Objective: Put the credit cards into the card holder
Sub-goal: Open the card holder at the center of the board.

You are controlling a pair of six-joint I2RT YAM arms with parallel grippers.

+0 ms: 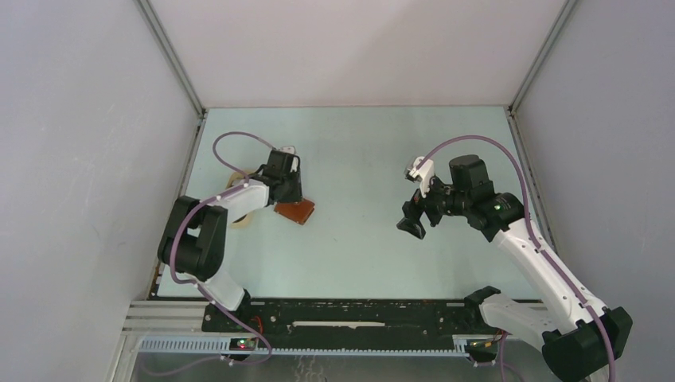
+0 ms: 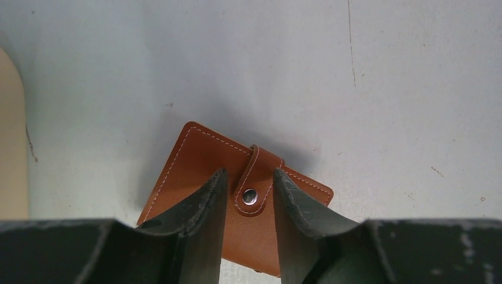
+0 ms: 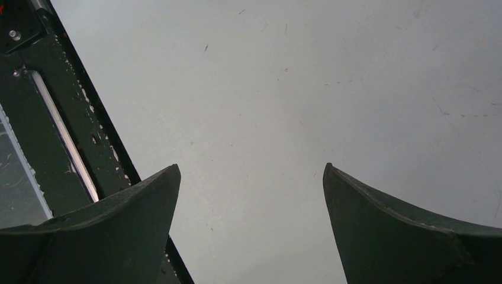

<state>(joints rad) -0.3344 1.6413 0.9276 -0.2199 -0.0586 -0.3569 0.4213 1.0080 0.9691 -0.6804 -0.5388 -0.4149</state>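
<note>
Left side: left arm reaches to the far left of the pale green surface (image 1: 358, 255). Left hand (image 2: 249, 174) is low over the reddish-brown leather card holder (image 2: 201, 160). The holder lies flat and folded shut, turned at an angle, snap tab (image 2: 251, 192) buttoned over its edge. The dark fingers (image 2: 204, 201) are narrowed to a small gap, one on each side of the tab, overlapping the holder's top face. Cannot tell if they pinch the tab or only rest there. A tan rounded tray edge (image 2: 12, 136) sits just left of the holder, partly hidden under the arm in the top view.

Right side: right hand (image 3: 251, 171) hangs above bare surface, well apart from the holder, fingers spread wide and released, nothing between them. The black base rail (image 3: 71, 136) runs past its left finger.
</note>
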